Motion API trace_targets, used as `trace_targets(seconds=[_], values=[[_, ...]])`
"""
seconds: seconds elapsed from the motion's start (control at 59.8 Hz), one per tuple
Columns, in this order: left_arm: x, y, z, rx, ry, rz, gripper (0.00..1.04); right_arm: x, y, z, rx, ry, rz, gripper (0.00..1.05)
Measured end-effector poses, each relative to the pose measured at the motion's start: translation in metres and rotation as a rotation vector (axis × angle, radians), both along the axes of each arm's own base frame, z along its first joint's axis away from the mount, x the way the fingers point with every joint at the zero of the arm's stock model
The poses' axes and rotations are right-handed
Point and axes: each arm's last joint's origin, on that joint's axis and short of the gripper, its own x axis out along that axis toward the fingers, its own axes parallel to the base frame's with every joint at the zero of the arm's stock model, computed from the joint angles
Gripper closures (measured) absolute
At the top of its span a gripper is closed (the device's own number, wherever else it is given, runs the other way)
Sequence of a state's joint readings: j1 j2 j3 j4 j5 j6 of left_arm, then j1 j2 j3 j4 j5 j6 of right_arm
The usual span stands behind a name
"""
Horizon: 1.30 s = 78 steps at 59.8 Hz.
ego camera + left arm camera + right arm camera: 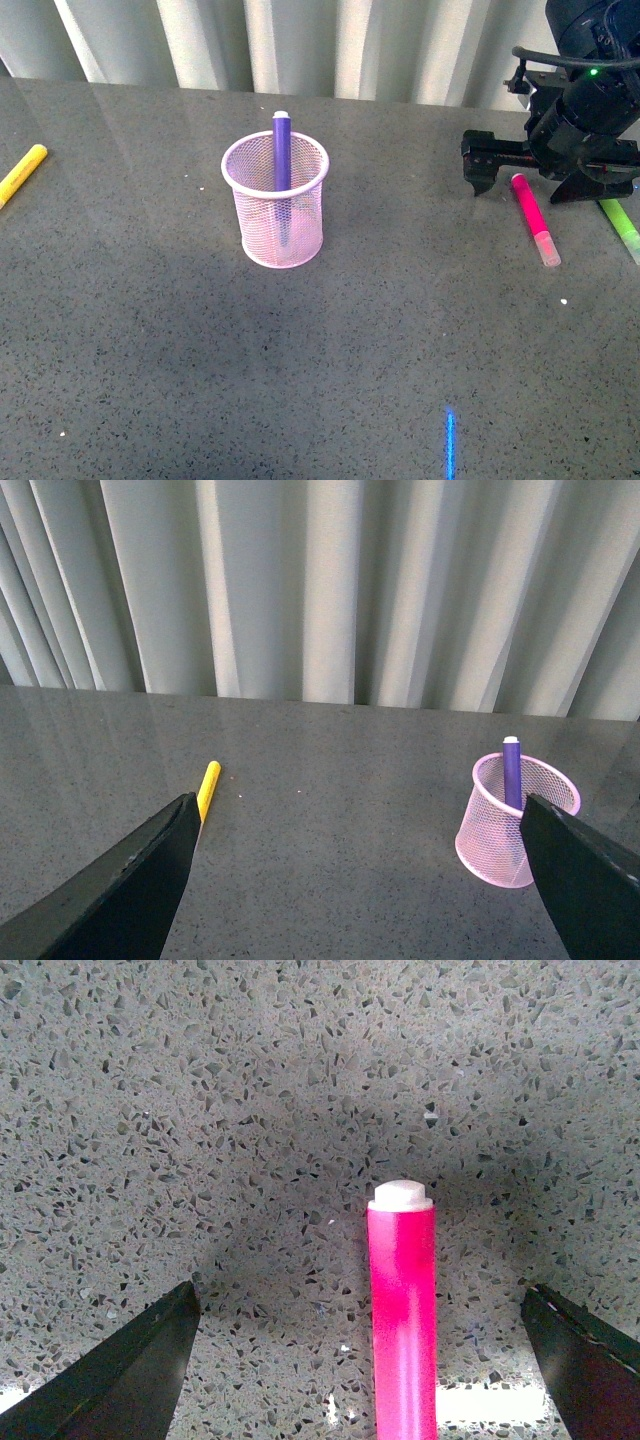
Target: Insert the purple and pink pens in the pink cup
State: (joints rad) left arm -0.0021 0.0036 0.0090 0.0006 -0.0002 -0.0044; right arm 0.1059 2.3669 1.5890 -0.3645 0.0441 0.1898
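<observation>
Grasping pink pen (533, 218): lies flat on bench (150, 330), well right of pink cup (285, 215); purple pen (282, 150) stands inside cup. Right tool (360, 1295): spread wide astride pen's barrel, nothing held. Left tool (357, 800): jaws apart, empty. Advice: centre over barrel, lower to bench, close squarely.

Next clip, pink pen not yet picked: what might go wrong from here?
The open right pincer hangs near one end of the magenta-pink marker pen, which lies flat; an end grip may let it swing. The light green marker lies close by and might get nudged. The dark purple pen already stands in the pink wire-mesh cup, so insertion could knock it.
</observation>
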Motion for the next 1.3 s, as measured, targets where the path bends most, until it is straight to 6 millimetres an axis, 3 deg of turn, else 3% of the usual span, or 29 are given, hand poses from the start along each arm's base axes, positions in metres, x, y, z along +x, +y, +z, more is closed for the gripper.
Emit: trace_targets(seconds=[0.619,0.903,1.07,1.204,1.304], values=[[0.000,0.000,0.000,0.000,0.000,0.000,0.07,-0.003,0.003,-0.006,0.018,-0.042,-0.007,0.92],[0.000,0.000,0.000,0.000,0.000,0.000,0.07,-0.017,0.000,-0.005,0.043,-0.085,-0.011,0.93],[0.000,0.000,0.000,0.000,0.000,0.000,0.07,-0.030,0.000,0.000,-0.092,-0.237,0.028,0.93],[0.000,0.000,0.000,0.000,0.000,0.000,0.07,-0.040,0.008,0.028,-0.181,-0.472,0.152,0.93],[0.000,0.000,0.000,0.000,0.000,0.000,0.07,-0.042,0.019,0.062,-0.172,-0.638,0.223,0.93]])
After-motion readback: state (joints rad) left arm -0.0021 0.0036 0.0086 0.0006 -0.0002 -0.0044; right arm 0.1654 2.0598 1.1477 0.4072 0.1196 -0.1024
